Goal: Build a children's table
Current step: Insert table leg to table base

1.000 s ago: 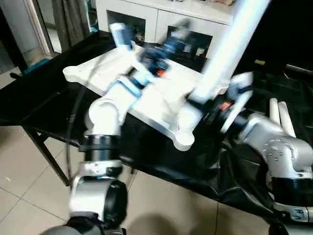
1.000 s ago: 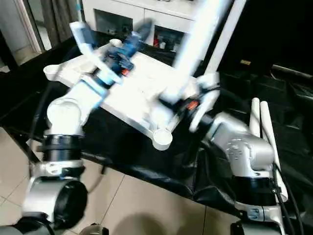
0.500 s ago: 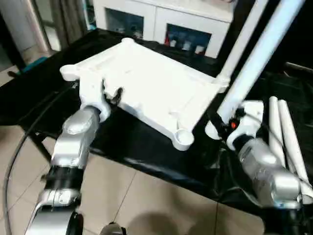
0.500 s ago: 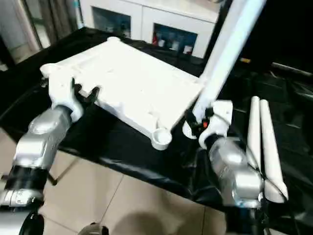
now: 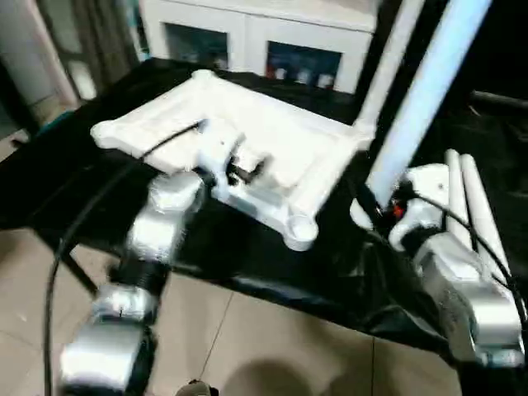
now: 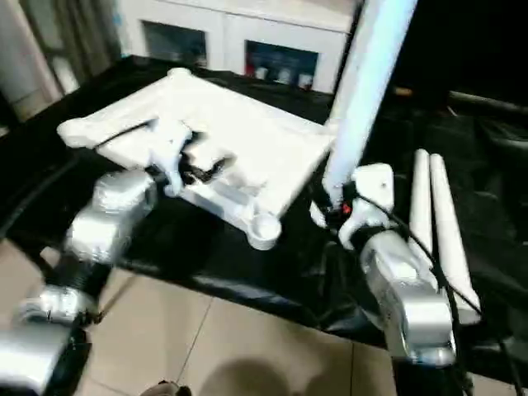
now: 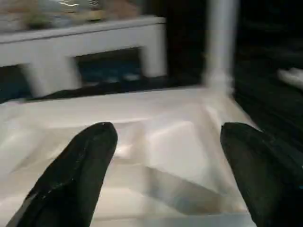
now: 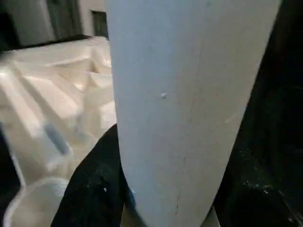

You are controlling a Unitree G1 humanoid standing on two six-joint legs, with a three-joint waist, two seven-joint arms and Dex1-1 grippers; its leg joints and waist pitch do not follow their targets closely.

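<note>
Left hand (image 7: 161, 165), fingers spread wide, hovers over the near edge of the upturned tabletop (image 5: 272, 140), gripping nothing. The top lies ribs-up on the bench (image 5: 74, 177), one leg (image 5: 388, 62) socketed at its far corner. Just right of it, the right hand (image 5: 375, 216) pinches a leg (image 5: 421, 107) upright, beside the near socket (image 5: 299, 229). The risk: unbraced, that top skids when the leg pushes in.

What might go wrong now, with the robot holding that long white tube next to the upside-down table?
The leg in the right claw leans and sits beside the empty corner socket, so it may miss it. The tabletop lies unbraced on the black table; a push from the open left claw may shift it.
</note>
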